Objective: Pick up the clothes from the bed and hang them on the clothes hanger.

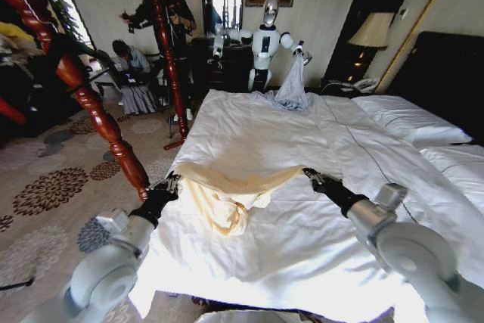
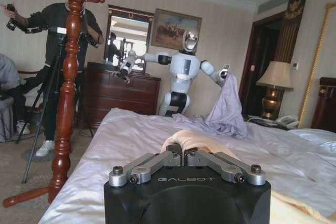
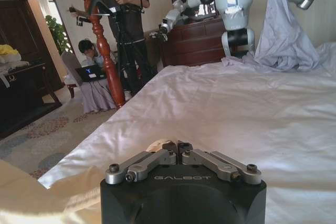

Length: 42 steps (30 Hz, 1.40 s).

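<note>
While both grippers pinch clothes (image 1: 227,194); grip points visible.

Silky wrinkled clothes (image 1: 227,194), matt duvet

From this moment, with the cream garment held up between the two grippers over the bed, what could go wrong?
1. The clothes sag in the middle between the left gripper and the right gripper, so the hanging fold could drag on the bed.
2. The fabric looks thin and silky; each gripper pinches just an edge, so one end could slip out.
3. The red wooden post stands close to the left arm and could be struck.
</note>
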{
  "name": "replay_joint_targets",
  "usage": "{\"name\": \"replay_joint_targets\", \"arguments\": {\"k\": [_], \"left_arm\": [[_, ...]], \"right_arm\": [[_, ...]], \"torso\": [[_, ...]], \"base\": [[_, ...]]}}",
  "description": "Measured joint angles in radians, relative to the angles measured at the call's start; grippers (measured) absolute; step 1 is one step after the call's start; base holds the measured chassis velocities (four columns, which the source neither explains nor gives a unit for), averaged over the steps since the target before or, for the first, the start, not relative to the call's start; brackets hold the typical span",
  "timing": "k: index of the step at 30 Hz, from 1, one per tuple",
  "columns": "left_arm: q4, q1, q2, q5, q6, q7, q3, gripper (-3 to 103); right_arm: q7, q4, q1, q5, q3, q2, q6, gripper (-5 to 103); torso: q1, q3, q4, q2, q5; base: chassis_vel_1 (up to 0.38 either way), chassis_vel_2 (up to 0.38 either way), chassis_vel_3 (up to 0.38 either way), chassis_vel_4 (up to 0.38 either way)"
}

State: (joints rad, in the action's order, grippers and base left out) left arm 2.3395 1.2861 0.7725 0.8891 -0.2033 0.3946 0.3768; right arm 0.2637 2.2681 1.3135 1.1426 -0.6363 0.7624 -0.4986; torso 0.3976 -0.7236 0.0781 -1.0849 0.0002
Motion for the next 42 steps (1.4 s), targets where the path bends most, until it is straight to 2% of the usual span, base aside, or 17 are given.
{"name": "replay_joint_targets", "arguments": {"k": [2, 4, 7, 9, 12, 18, 24, 26, 27, 28, 29, 32, 34, 36, 39, 40, 42], "left_arm": [[-0.102, -0.119, 0.003, 0.014, -0.001, 0.001, -0.072, 1], [-0.126, -0.142, 0.005, 0.018, -0.001, -0.001, -0.089, 1], [-0.326, -0.359, 0.046, 0.078, -0.008, -0.011, -0.249, 1], [-0.355, -0.39, 0.056, 0.086, -0.009, -0.012, -0.272, 1], [-0.503, -0.528, 0.123, 0.113, -0.012, -0.024, -0.378, 1], [-0.693, -0.599, 0.225, 0.149, -0.03, -0.029, -0.445, 1], [-0.778, -0.62, 0.286, 0.176, -0.035, -0.012, -0.453, -1], [-0.812, -0.64, 0.324, 0.211, -0.036, 0.011, -0.433, 10], [-0.819, -0.644, 0.331, 0.218, -0.036, 0.017, -0.428, 10], [-0.857, -0.669, 0.382, 0.256, -0.027, 0.045, -0.388, 15], [-0.857, -0.669, 0.382, 0.256, -0.027, 0.045, -0.388, 15], [-0.929, -0.723, 0.476, 0.331, -0.009, 0.12, -0.316, 31], [-0.953, -0.737, 0.494, 0.342, -0.013, 0.157, -0.308, 31], [-1.022, -0.768, 0.535, 0.363, -0.076, 0.309, -0.309, 42], [-1.053, -0.765, 0.548, 0.352, -0.154, 0.424, -0.318, 58], [-1.053, -0.765, 0.548, 0.352, -0.154, 0.424, -0.318, 58], [-1.072, -0.744, 0.53, 0.316, -0.177, 0.453, -0.317, 69]], "right_arm": [[0.0, -0.091, -0.107, 0.001, 0.083, 0.008, 0.001, 0], [0.0, -0.114, -0.132, 0.001, 0.1, 0.012, 0.001, 0], [0.008, -0.315, -0.317, 0.011, 0.237, 0.063, 0.002, 0], [0.009, -0.344, -0.34, 0.012, 0.255, 0.072, 0.002, 0], [0.015, -0.48, -0.454, 0.017, 0.346, 0.12, -0.001, 0], [0.019, -0.664, -0.609, 0.023, 0.442, 0.184, -0.02, 0], [0.035, -0.773, -0.694, 0.028, 0.498, 0.215, -0.047, 0], [0.068, -0.812, -0.722, 0.053, 0.513, 0.233, -0.067, 0], [0.071, -0.816, -0.725, 0.056, 0.514, 0.236, -0.068, 0], [0.088, -0.849, -0.745, 0.082, 0.512, 0.266, -0.069, 0], [0.088, -0.849, -0.745, 0.082, 0.512, 0.266, -0.069, 0], [0.094, -0.883, -0.765, 0.105, 0.505, 0.301, -0.059, 0], [0.096, -0.888, -0.768, 0.105, 0.507, 0.305, -0.058, 0], [0.11, -0.905, -0.773, 0.089, 0.521, 0.319, -0.061, 0], [0.133, -0.912, -0.769, 0.086, 0.519, 0.331, -0.073, 0], [0.133, -0.912, -0.769, 0.086, 0.519, 0.331, -0.073, 0], [0.142, -0.913, -0.759, 0.082, 0.515, 0.32, -0.078, 0]], "torso": [[0.0, 0.0, 0.0002, 0.0, 0.0], [0.0, 0.0, 0.0001, 0.0, 0.0], [0.0, 0.0, -0.0004, 0.0, 0.0], [0.0, 0.0, -0.0002, 0.0, -0.0001], [0.0, 0.0, 0.0003, 0.0, 0.0002], [0.0, 0.0, -0.0004, 0.0, -0.0003], [0.0, 0.0, -0.0004, 0.0, -0.0003], [0.0, 0.0, -0.0003, 0.0, -0.0002], [0.0, 0.0, -0.0002, 0.0, -0.0002], [0.0, 0.0, 0.0, 0.0, -0.0002], [0.0, 0.0, 0.0, 0.0, -0.0002], [0.0, 0.0, -0.0004, 0.0, 0.0001], [0.0, 0.0, -0.0001, 0.0, -0.0001], [0.0, 0.0, 0.0003, 0.0, -0.0001], [0.0, 0.0, -0.0004, 0.0, 0.0], [0.0, 0.0, -0.0004, 0.0, 0.0], [0.0, 0.0, 0.0, 0.0, -0.0006]], "base": [[0.0, 0.0, 0.0, 0.0], [0.0, 0.0, 0.0, 0.0], [0.0, 0.0, 0.0, 0.0], [0.0, 0.0, 0.0, 0.0], [0.0, 0.0, 0.0, 0.0], [0.0, 0.0, 0.0, 0.0], [0.0, 0.0, 0.0, 0.0], [0.0, 0.0, 0.0, 0.0], [0.0, 0.0, 0.0, 0.0], [0.0, 0.0, 0.0, 0.0], [0.0, 0.0, 0.0, 0.0], [0.0, 0.0, 0.0, 0.0], [0.0, 0.0, 0.0, 0.0], [0.0, 0.0, 0.0, 0.0], [0.0, 0.0, 0.0, 0.0], [0.0, 0.0, 0.0, 0.0], [0.0, 0.0, 0.0, 0.0]]}}
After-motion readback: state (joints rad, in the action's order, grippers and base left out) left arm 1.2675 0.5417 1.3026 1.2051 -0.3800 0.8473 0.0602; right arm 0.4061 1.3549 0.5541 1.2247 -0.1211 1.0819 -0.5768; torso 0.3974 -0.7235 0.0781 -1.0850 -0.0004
